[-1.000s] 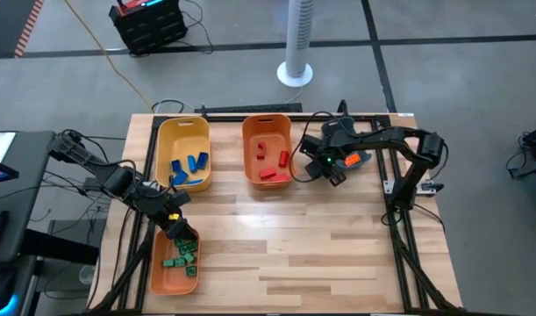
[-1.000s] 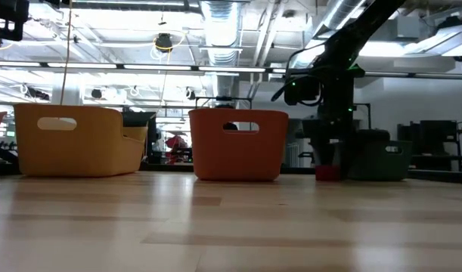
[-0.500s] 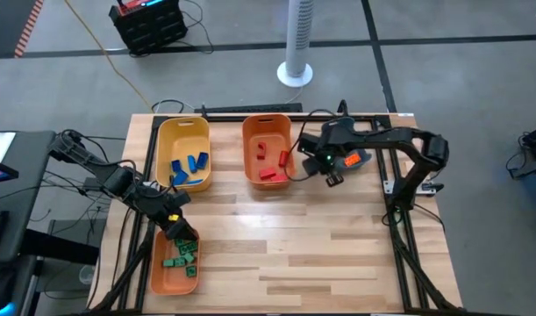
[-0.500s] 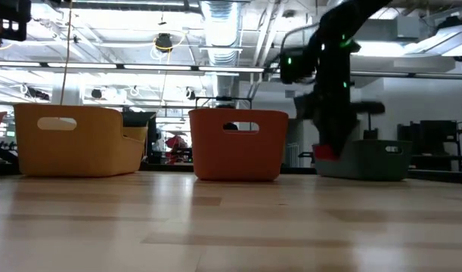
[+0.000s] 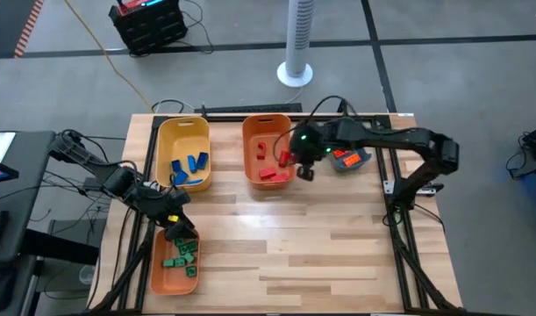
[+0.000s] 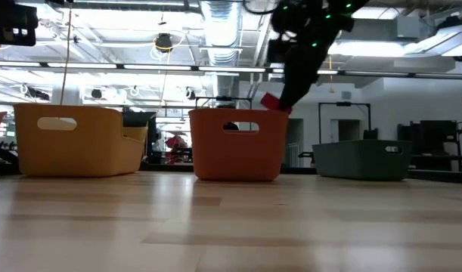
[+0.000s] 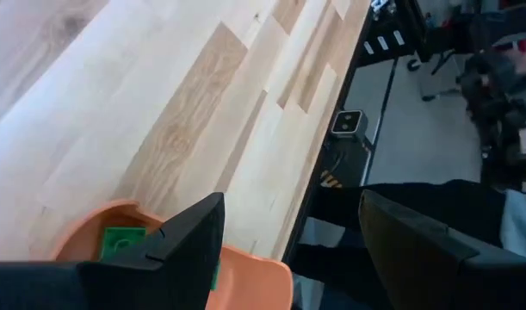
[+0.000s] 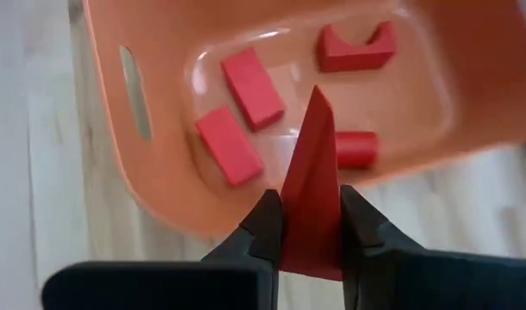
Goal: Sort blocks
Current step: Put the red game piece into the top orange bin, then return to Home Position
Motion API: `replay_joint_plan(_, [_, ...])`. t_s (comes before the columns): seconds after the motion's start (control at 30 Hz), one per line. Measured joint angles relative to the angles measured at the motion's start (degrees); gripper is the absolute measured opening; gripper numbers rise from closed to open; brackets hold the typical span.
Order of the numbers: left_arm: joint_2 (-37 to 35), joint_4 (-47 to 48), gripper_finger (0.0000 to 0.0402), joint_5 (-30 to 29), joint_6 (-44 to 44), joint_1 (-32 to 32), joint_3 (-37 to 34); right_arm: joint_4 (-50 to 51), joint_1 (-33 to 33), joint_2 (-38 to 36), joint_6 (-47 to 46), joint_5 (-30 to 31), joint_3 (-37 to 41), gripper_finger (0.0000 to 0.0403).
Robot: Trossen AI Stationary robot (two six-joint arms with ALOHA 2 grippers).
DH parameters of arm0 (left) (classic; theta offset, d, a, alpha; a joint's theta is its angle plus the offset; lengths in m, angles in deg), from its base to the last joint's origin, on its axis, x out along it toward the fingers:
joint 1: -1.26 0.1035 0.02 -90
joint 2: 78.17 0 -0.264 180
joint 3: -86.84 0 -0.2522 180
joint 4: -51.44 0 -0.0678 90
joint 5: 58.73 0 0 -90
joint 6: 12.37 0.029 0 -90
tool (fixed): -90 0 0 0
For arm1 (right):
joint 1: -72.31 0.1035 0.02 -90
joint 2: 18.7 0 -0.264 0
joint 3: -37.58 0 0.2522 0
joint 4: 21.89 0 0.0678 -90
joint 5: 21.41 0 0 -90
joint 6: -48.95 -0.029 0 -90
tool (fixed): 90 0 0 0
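The left tool (image 5: 173, 219) hung with its fingers (image 7: 189, 237) spread wide and nothing between them, over the near orange bin (image 5: 174, 272) at the table's (image 5: 338, 254) front left corner. Green blocks (image 5: 182, 253) lay in that bin, so the arm was probably parked over its own drop point, waiting.

Farther back, the right tool (image 8: 304, 231) was clamped narrow on a red block (image 8: 311, 194), which stood on edge between the two fingers with most of its length sticking out ahead. It was held above the right-hand rim of the back orange bin (image 5: 254, 132), high enough to clear the wall in the low view. Other red blocks (image 8: 250, 82) already lay in that bin, so this looked like the carry-and-drop step for red.

Beside it, the yellow bin (image 5: 167, 136) held the blue blocks (image 5: 190, 165). The grey bin (image 6: 359, 160) at the back right held the orange pieces (image 5: 345, 159), so the sort seemed nearly finished.
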Motion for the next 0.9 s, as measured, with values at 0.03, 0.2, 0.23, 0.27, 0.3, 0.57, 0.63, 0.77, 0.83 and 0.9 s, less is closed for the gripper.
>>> replay_joint_plan(0.03, [0.0,0.0,0.0261,0.0,-0.4,0.0,0.0,-0.2,0.5,1.3,-1.0,-0.2,-0.7,0.0064])
replay_joint_plan(0.2, [0.0,-0.1,0.0261,1.5,-2.9,0.0,0.0,-0.3,2.0,8.8,-6.1,-0.1,-8.9,0.0062])
replay_joint_plan(0.23, [0.0,-0.1,0.0261,2.0,-2.9,0.0,0.0,0.0,2.0,10.4,-6.7,0.0,-10.9,0.0062])
replay_joint_plan(0.27, [0.0,-0.1,0.0261,2.4,-3.0,0.0,0.0,1.3,1.8,12.2,-7.0,0.1,-12.8,0.0062])
replay_joint_plan(0.3, [0.0,-0.1,0.0261,2.7,-3.1,0.0,0.0,3.2,1.6,14.3,-7.1,0.1,-14.8,0.0062])
replay_joint_plan(0.57, [0.0,-0.2,0.0261,0.4,-1.0,0.0,0.0,11.2,-0.9,23.7,-6.8,-5.4,-24.4,0.0137])
replay_joint_plan(0.63, [0.0,-0.7,0.0261,-2.6,-1.7,0.0,0.0,11.5,-1.4,24.0,-8.2,-7.1,-26.0,0.0174])
replay_joint_plan(0.77, [-0.2,-0.4,0.0261,-5.3,0.6,0.0,0.0,15.2,-2.7,21.3,-8.9,-7.2,-28.6,0.0235])
replay_joint_plan(0.83, [-0.9,-0.5,0.0261,-6.1,4.5,0.0,0.0,16.3,-3.4,17.9,-10.1,-7.1,-28.7,0.0248])
replay_joint_plan(0.9, [-2.5,-1.3,0.0261,-9.3,8.5,0.0,0.0,15.6,-4.0,13.4,-11.5,-6.7,-28.7,0.0251])
